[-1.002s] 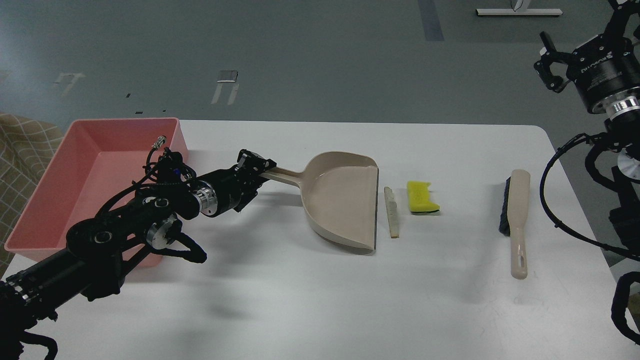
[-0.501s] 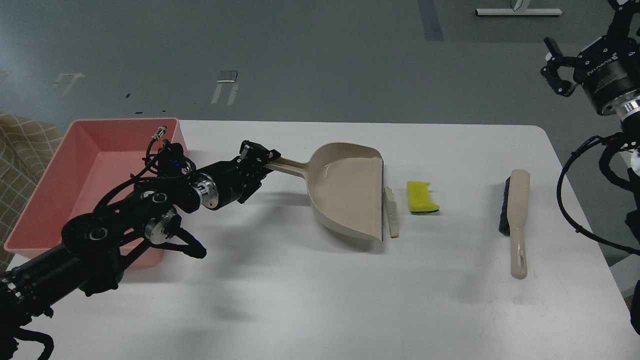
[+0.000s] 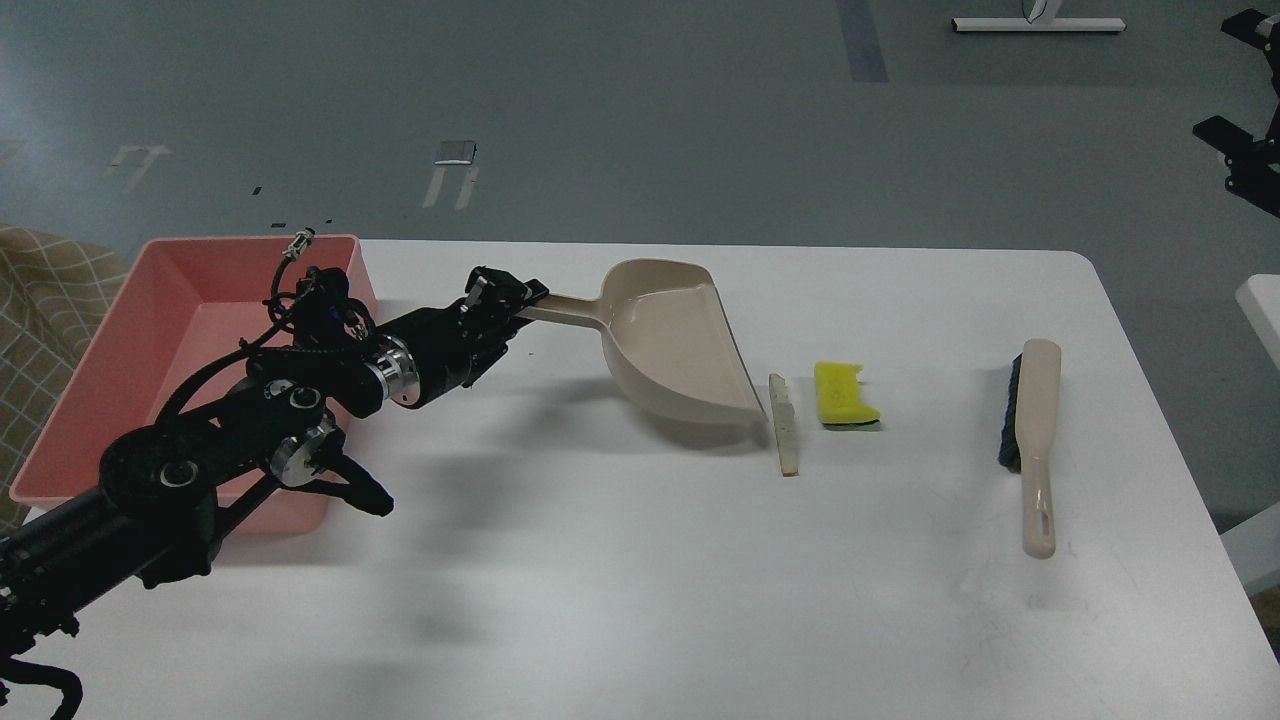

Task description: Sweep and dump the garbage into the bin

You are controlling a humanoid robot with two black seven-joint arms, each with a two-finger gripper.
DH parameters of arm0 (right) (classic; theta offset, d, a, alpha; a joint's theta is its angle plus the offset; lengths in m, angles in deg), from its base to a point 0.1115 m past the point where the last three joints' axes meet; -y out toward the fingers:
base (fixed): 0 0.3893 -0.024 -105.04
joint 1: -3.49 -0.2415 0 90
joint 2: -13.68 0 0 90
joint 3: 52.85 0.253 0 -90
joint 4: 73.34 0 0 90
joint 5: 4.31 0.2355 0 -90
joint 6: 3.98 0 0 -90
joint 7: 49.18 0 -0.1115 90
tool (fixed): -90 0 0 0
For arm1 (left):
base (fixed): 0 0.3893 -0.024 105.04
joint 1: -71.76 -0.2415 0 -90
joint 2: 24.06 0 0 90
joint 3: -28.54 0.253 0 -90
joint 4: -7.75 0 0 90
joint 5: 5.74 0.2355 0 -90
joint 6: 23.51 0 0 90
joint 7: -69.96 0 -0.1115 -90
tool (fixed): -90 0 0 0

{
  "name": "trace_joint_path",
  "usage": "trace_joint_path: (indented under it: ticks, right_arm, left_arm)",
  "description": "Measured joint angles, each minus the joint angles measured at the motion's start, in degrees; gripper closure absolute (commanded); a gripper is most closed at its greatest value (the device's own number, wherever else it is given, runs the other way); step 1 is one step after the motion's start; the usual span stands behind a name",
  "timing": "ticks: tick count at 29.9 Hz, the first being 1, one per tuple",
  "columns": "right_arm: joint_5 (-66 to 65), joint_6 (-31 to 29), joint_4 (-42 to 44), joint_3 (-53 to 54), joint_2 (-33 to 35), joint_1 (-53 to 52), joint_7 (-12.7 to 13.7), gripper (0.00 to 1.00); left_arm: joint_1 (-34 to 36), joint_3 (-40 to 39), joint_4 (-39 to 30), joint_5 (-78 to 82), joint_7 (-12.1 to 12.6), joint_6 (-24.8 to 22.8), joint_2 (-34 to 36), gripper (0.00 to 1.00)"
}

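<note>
My left gripper point(image 3: 512, 297) is shut on the long handle of the beige dustpan point(image 3: 672, 340). It holds the pan lifted and tilted, with the front lip low, next to the pale beige-white strip point(image 3: 786, 424) on the white table point(image 3: 620, 580). The yellow sponge piece with dark green backing point(image 3: 843, 394) lies just right of the strip. The pink bin point(image 3: 130, 340) stands at the table's left edge, behind my left arm. Only dark parts of my right gripper point(image 3: 1245, 150) show at the top right edge, above and beyond the table.
A beige brush with black bristles point(image 3: 1036, 440) lies on the right of the table, handle toward me. White objects point(image 3: 1262, 300) stand past the table's right edge. A checked cloth point(image 3: 40, 290) lies left of the bin.
The dustpan first slid right up to the strip, then rose and tilted, its back end swinging up. My right arm has moved right and almost out of view.
</note>
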Motion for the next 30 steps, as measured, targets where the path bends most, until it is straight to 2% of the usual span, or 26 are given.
trace_joint_path:
  ticks: [8, 20, 24, 30]
  right_arm:
    - [-14.46, -0.01, -11.78, -9.54, 10.21, 0.55, -0.24, 0.0]
    - [-16.0, 0.03, -20.09, -19.99, 15.54, 3.09, 0.51, 0.02]
    - [-15.8, 0.03, -23.74, -22.29, 18.06, 5.42, 2.67, 0.02]
    - [-14.24, 0.03, -29.23, -22.69, 21.37, 10.45, 6.91, 0.1]
  left_arm:
    - [-0.17, -0.04, -0.43, -0.09, -1.18, -0.08, 0.23, 1.0]
    - [-1.6, -1.13, -3.11, -0.1, -2.61, -0.04, 1.88, 1.0]
    - [-2.51, -1.26, -5.02, 0.27, -2.71, -0.04, 2.93, 1.0]
    - [-3.71, -1.03, -6.25, 0.46, -4.04, -0.11, 4.71, 1.0]
